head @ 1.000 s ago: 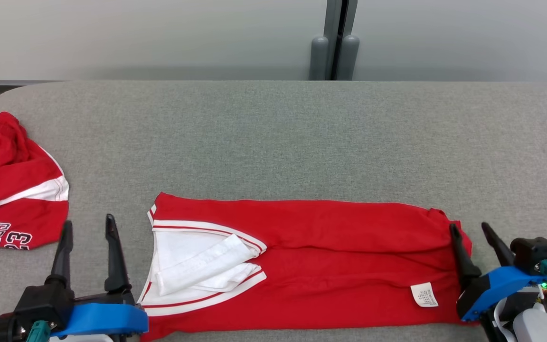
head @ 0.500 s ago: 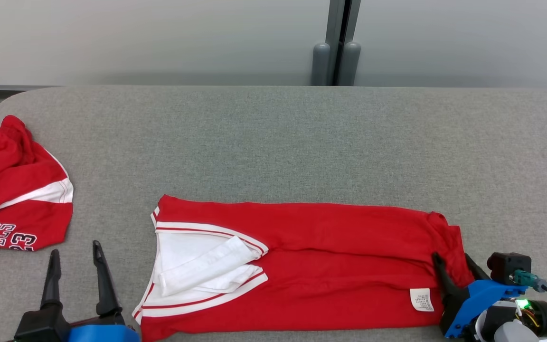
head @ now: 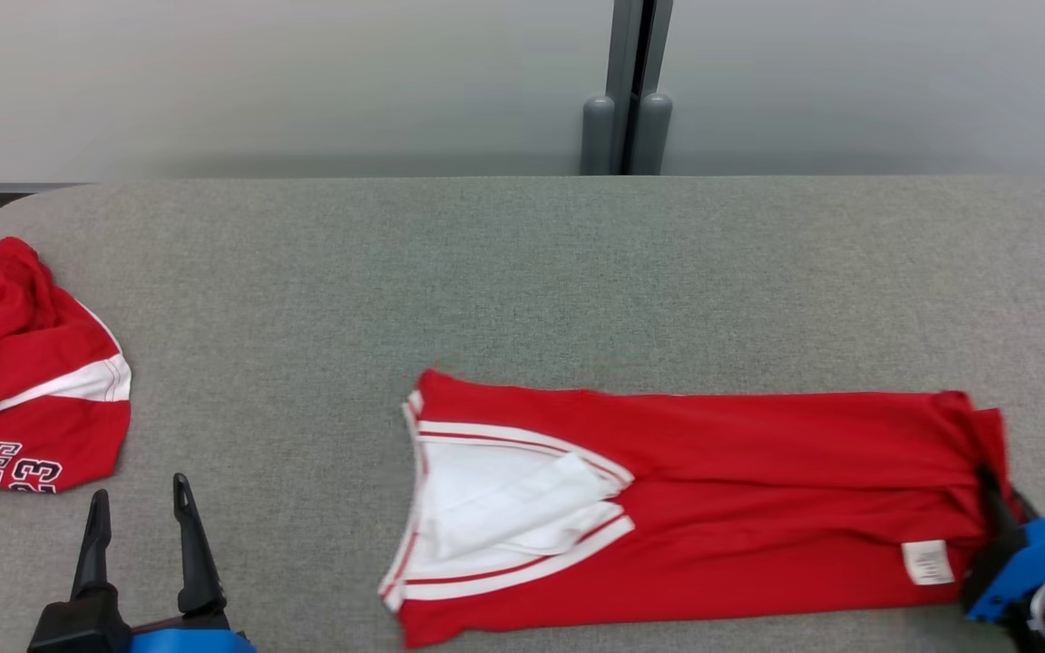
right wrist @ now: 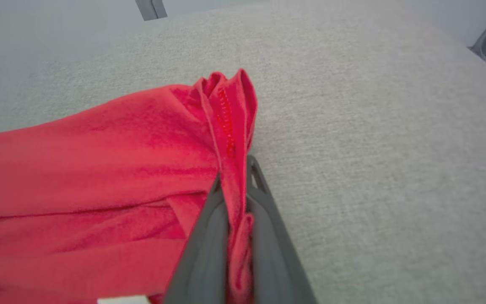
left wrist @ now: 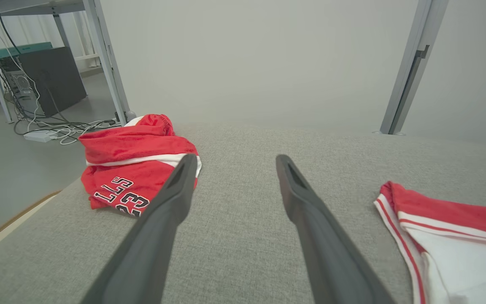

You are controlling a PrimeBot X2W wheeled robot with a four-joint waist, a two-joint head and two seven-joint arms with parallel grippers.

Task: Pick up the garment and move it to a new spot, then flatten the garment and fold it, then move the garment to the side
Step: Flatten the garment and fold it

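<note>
At the left edge of the head view lies a crumpled red-and-white printed jersey (head: 33, 381), not part of this job. Lower left, the left claw (head: 141, 490) hangs spread and empty over the grey woven fabric tabletop (head: 522, 272). Right of centre lies the long, folded red knit garment with white V-neck trim (head: 740, 472), which looks soft, light and limp (likely to sag and drag). Lower right, the right claw (right wrist: 235, 177) pinches its bunched stitched hem (right wrist: 226, 109); a doubled seam seems the surest hold.
</note>
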